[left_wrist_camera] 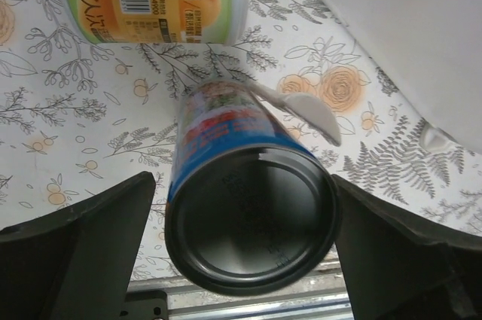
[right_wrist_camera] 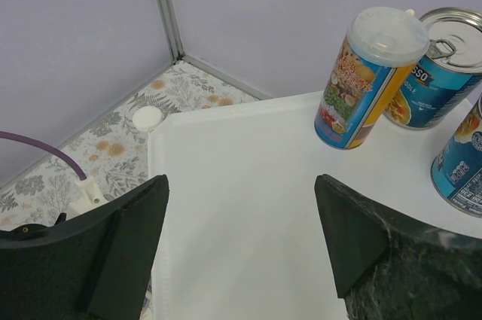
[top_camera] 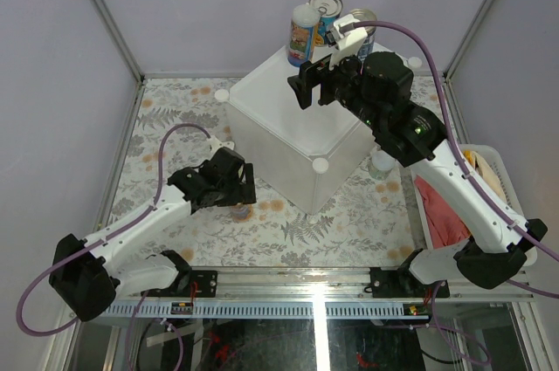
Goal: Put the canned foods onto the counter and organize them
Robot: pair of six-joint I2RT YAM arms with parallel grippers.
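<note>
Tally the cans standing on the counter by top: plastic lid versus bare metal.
Plastic lid: 1, the tall can
Bare metal: 2, the pull-tab can and the right-edge can
Total on the counter: 3

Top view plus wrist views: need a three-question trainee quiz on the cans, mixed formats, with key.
1. Multiple choice: how many cans stand on the white box? A) one B) three C) six
2. True or false: the right gripper holds a can.
3. Fill in: the blue can that the left gripper straddles stands on the floral ____.
Key: 1 B; 2 false, it is open and empty above the box; 3 table.
</note>
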